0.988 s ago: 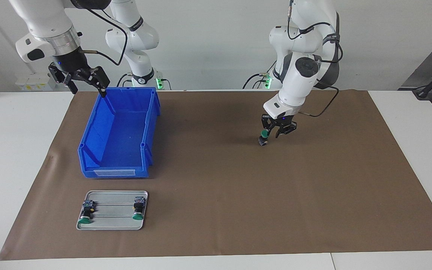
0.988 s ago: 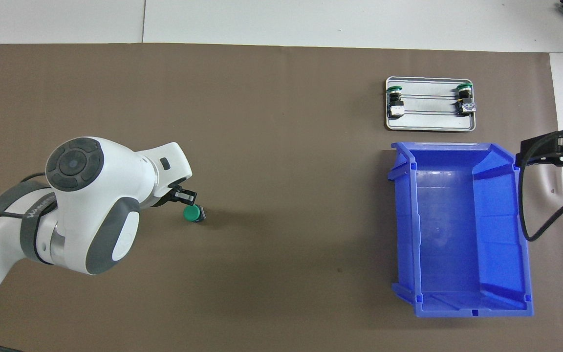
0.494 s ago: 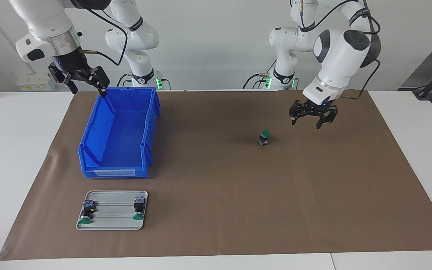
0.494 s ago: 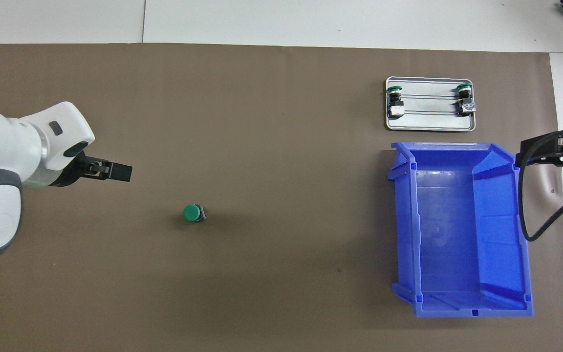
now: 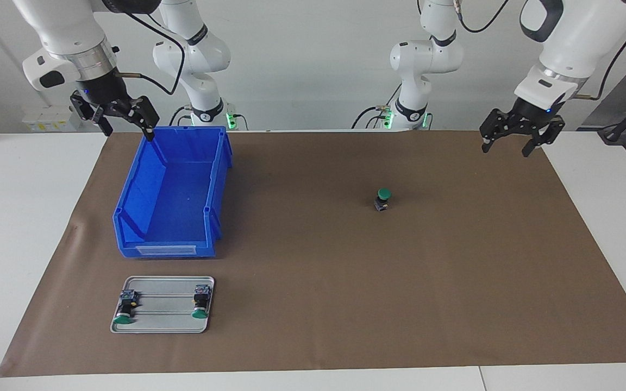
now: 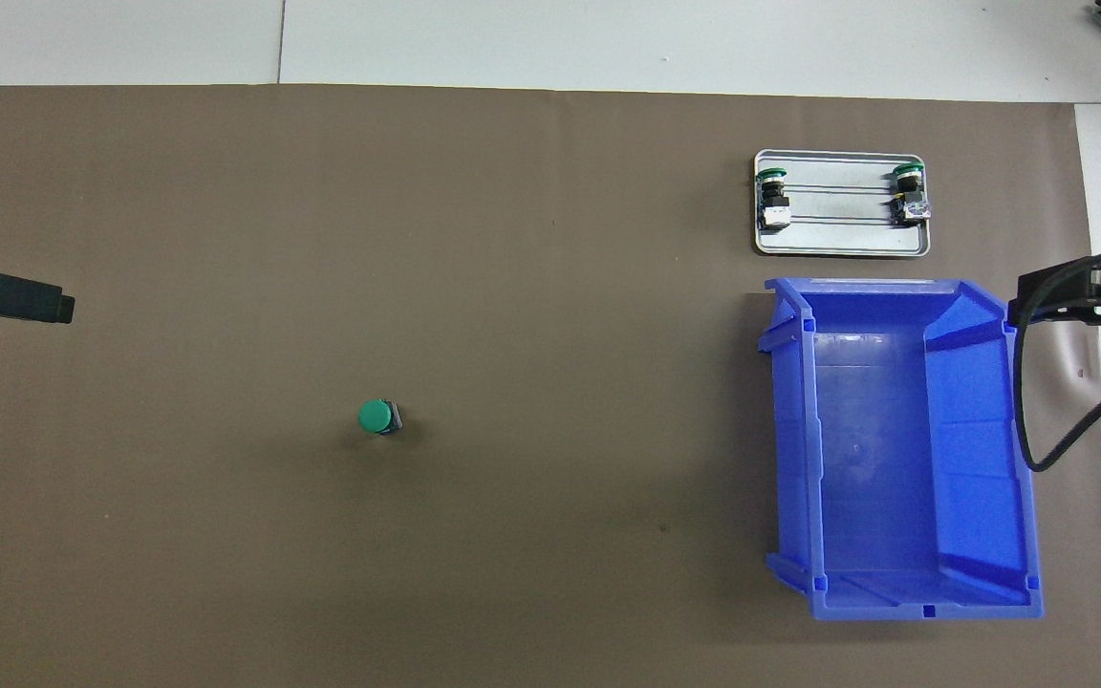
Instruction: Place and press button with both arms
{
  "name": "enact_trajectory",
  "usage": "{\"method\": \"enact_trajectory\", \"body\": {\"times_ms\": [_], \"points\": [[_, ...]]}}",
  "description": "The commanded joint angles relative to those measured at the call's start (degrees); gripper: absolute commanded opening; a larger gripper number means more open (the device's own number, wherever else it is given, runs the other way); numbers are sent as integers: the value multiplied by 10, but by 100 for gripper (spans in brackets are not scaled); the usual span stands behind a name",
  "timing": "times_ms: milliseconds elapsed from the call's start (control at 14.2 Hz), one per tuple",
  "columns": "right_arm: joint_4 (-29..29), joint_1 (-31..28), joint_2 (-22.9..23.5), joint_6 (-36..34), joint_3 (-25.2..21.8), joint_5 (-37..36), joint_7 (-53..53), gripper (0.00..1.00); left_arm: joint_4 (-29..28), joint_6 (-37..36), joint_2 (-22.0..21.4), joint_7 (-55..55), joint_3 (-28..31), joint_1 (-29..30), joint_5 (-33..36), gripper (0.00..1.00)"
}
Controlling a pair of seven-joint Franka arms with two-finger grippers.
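The green push-button (image 5: 382, 200) stands upright on the brown mat (image 5: 313, 304), apart from both my grippers. My left gripper (image 5: 518, 139) hangs empty, jaws open, above the mat's side edge; my right gripper (image 5: 123, 123), jaws open, waits over the blue bin (image 5: 171, 228).

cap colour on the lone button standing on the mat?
Green. The button has a round green cap on a dark body; the overhead view shows it best.
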Motion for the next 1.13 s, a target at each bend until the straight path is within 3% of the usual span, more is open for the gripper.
{"method": "enact_trajectory", "body": {"times_ms": [0,141,565,776,1059], "points": [[-4,-7,-1,7,2,13,-4,100,74,-61,34,9,-6,23,12,100],[-4,-7,-2,7,2,13,-4,100,96,-84,39,8,-7,21,12,100],[-4,3,-5,2,4,12,-8,100,54,-73,17,0,-14,9,11,100],[-4,46,-4,9,11,18,31,100,40,-71,11,-2,-14,9,11,100],[-19,158,11,70,12,37,79,100,34,-76,7,0,-13,10,11,100]]}}
